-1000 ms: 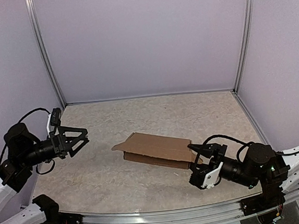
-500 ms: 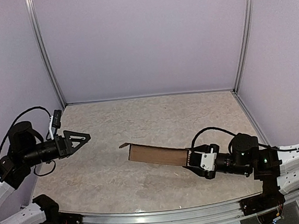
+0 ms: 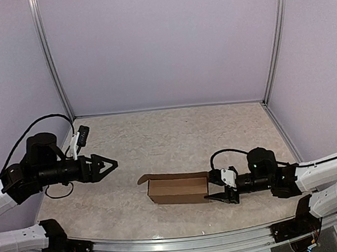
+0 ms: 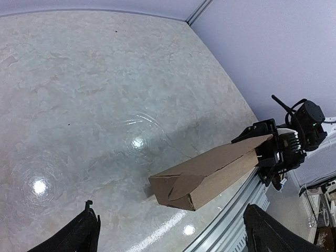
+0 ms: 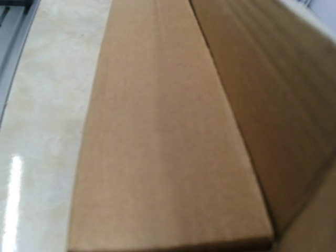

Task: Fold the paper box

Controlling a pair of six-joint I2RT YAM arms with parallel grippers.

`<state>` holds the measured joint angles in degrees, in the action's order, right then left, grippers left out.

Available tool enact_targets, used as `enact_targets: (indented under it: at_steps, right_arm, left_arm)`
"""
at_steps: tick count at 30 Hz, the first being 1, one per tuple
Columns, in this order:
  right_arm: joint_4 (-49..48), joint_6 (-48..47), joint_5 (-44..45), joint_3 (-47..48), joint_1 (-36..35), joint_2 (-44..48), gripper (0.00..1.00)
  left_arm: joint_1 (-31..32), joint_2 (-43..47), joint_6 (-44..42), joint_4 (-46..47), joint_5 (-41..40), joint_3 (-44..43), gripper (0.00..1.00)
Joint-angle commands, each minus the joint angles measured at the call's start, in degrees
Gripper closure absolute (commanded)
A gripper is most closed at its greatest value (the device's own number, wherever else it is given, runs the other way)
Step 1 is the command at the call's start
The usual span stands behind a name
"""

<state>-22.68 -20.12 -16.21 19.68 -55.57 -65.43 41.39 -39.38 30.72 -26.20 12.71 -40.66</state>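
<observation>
Gripping the right end of the plain brown oblong cardboard box (image 3: 178, 188), right gripper (image 3: 217, 188) handles likely light, crushable stock; left gripper (image 3: 109, 165) gapes wide.

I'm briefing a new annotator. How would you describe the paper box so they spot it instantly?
On the pale marbled table, look toward the near edge, at the middle. The paper box is held above the table there, its right end at the right gripper, the left gripper apart from it. It is the only brown thing: a long plain cardboard oblong.

No readable text, label or number anywhere, the paper box (image 3: 178, 188) seemingly plain brown.
</observation>
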Motion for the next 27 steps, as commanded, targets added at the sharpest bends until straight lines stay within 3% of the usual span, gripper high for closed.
enact_targets:
  at_steps: [1, 11, 27]
  right_arm:
    - [-7.14, 3.45, -8.0, -0.64, 1.88, -4.69, 0.71]
    - [-14.95, 6.18, -10.94, -0.08, 2.57, -15.31, 0.73]
    - [-17.68, 6.44, -11.65, 0.61, 2.89, -21.28, 0.74]
  left_arm:
    - [2.78, -2.98, -1.65, -2.07, -7.47, -0.95, 0.08]
    - [7.21, -10.66, -2.45, -2.77, -12.28, -2.2, 0.09]
    - [9.05, -16.45, -1.22, -0.11, -15.02, -3.33, 0.1]
